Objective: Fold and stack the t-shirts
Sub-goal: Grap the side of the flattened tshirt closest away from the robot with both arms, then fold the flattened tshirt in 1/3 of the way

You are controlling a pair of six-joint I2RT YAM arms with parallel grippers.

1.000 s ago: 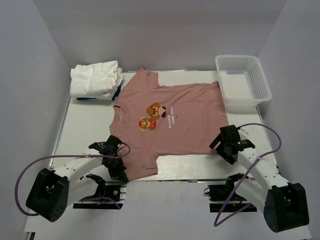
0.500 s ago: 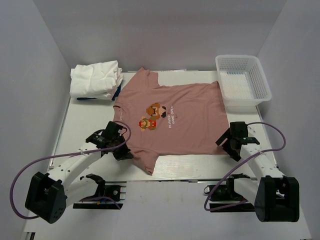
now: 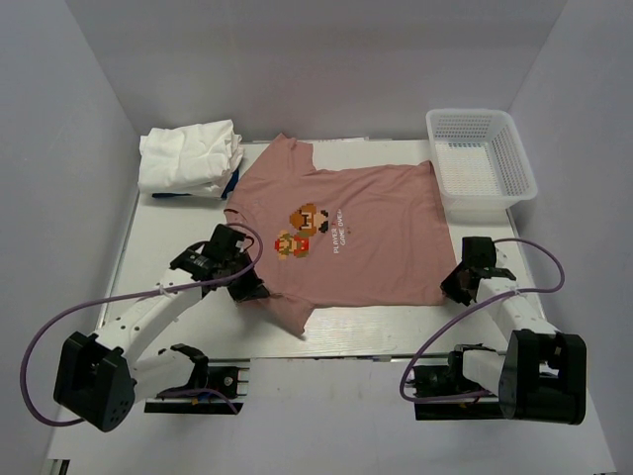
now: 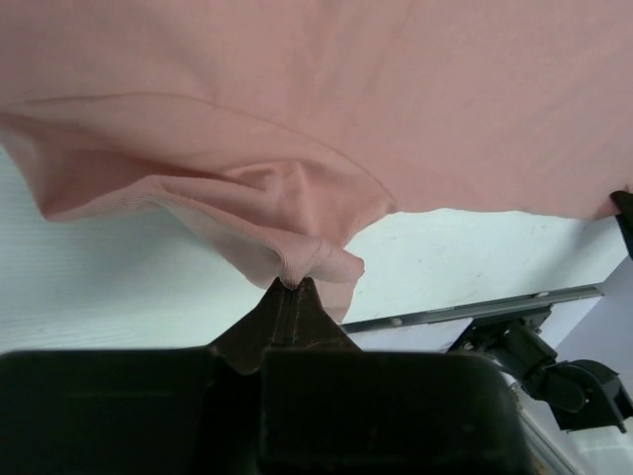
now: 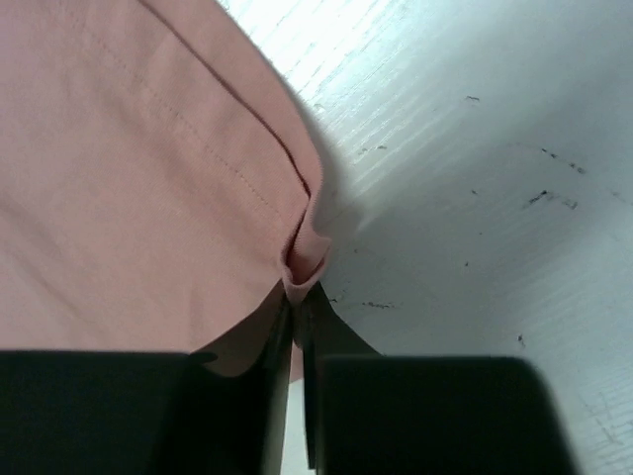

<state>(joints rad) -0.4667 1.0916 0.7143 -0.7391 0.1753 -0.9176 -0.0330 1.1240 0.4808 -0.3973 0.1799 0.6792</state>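
The dusty pink t-shirt (image 3: 366,242) lies spread out on the white table (image 3: 158,247), print up, collar to the left and hem to the right. My left gripper (image 3: 255,289) is shut on a bunched fold of its near sleeve edge (image 4: 307,259), lifted a little off the table. At the near hem corner (image 5: 305,247), my right gripper (image 3: 457,287) is shut on a pinched fold of the pink cloth. In the wrist views, the left gripper (image 4: 295,285) and the right gripper (image 5: 302,289) each show cloth between their tips. Folded white t-shirts (image 3: 190,156) sit stacked at the back left.
A white mesh basket (image 3: 524,176) stands at the back right, just beyond the shirt's hem. Something blue (image 3: 231,184) peeks from under the white stack. The table's near edge rail (image 4: 475,309) runs on the near side of the left gripper. Grey walls enclose the table.
The right gripper has moved up to the near hem corner and shut on it. The left gripper has carried the sleeve fold away from the near edge, toward the print.
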